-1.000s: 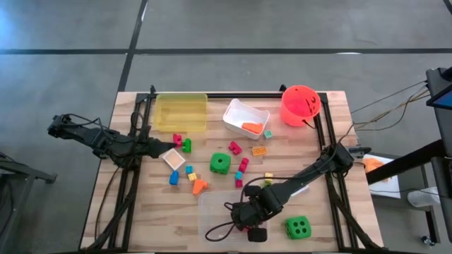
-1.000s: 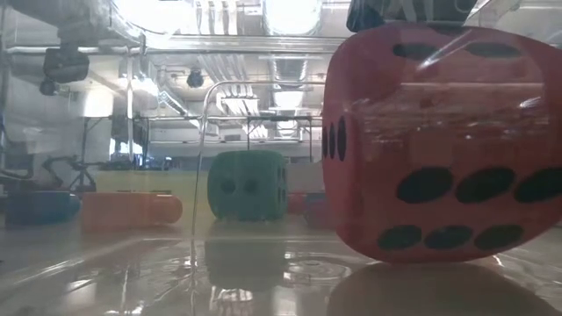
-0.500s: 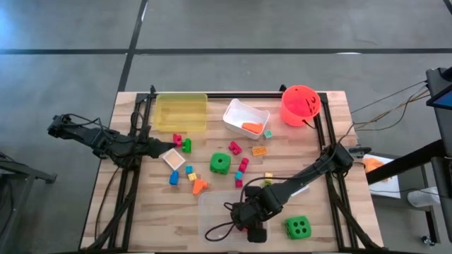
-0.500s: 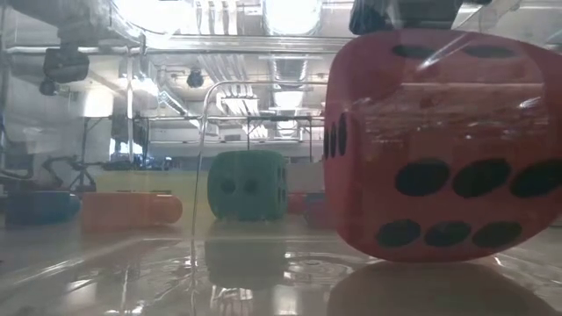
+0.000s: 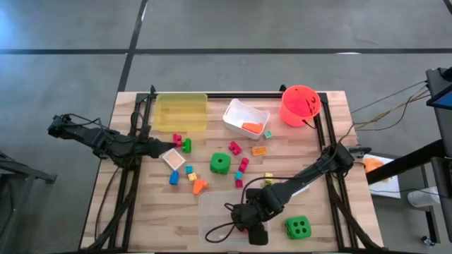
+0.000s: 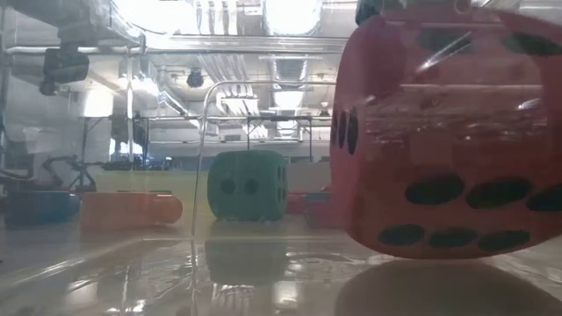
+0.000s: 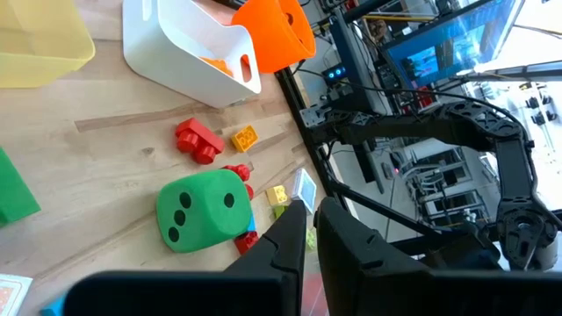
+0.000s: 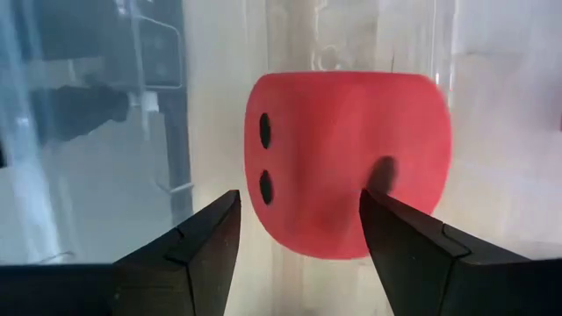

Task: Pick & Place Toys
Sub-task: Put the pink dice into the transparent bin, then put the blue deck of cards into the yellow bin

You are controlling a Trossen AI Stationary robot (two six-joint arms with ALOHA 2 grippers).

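Note:
A pink-red dotted die (image 8: 347, 162) lies in the clear tub (image 5: 212, 212) near the table's front edge. It looms tilted in the low view (image 6: 448, 140), its underside close to the tub's floor. My right gripper (image 8: 299, 206) hangs open just above it, pointing steeply down, one finger over it and the other at its edge. In the high view the right gripper (image 5: 253, 229) hides the die. My left gripper (image 7: 307, 211) is shut on nothing and waits at the table's left (image 5: 157, 148). A green die (image 5: 219, 163) sits mid-table, another green die (image 5: 297, 226) at the front right.
A yellow tub (image 5: 181, 111), a white tub (image 5: 245, 116) and an orange bucket (image 5: 300, 104) stand along the far edge. Small coloured blocks (image 5: 242, 169) and a flat tile (image 5: 172, 158) lie scattered mid-table. Dark frame rails (image 5: 127, 176) run along both sides.
In the low view the pink-red die has shifted a little toward the picture's right. Both arms have kept their places.

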